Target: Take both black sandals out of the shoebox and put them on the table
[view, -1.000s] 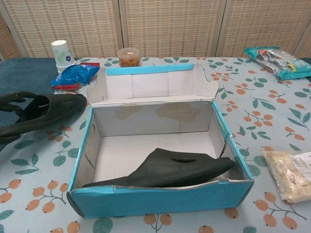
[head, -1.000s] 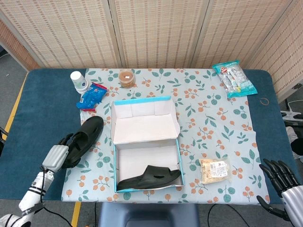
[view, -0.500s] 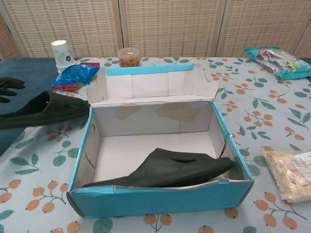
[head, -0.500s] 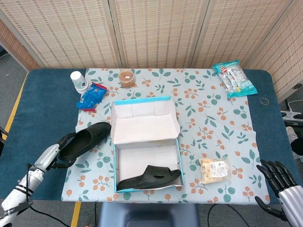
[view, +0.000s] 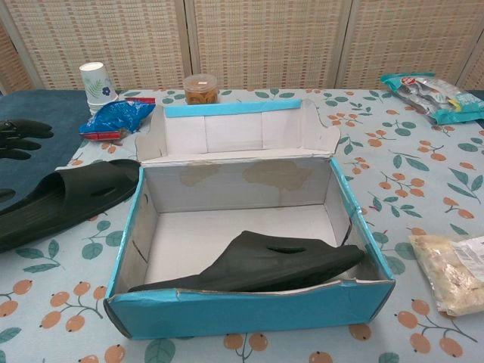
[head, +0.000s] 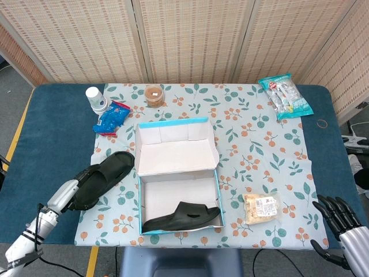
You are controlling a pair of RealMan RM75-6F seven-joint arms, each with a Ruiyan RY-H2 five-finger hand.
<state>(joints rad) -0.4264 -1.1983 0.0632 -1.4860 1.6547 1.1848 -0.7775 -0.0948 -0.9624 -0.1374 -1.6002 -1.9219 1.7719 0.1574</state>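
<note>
Fingers of left hand (head: 78,187) spreading off 1st sandal (head: 104,178), now lying flat on table (head: 52,127) beside them vs gripped 1s ago; 2nd sandal (head: 182,217) waiting in shoebox (head: 218,173), right hand (head: 340,222) hanging open, nothing held

The shoebox (head: 177,176) is standing in the middle of the table (head: 46,133), with its lid (head: 174,145) lying open behind it. One sandal (head: 182,216) is lying in the box, along its front wall. The other sandal (head: 105,176) is lying on the table just left of the box. The left hand (head: 78,186) is at its left end, but whether it is touching cannot be told. The right hand (head: 334,222) is staying far right, at the table's front corner.
</note>
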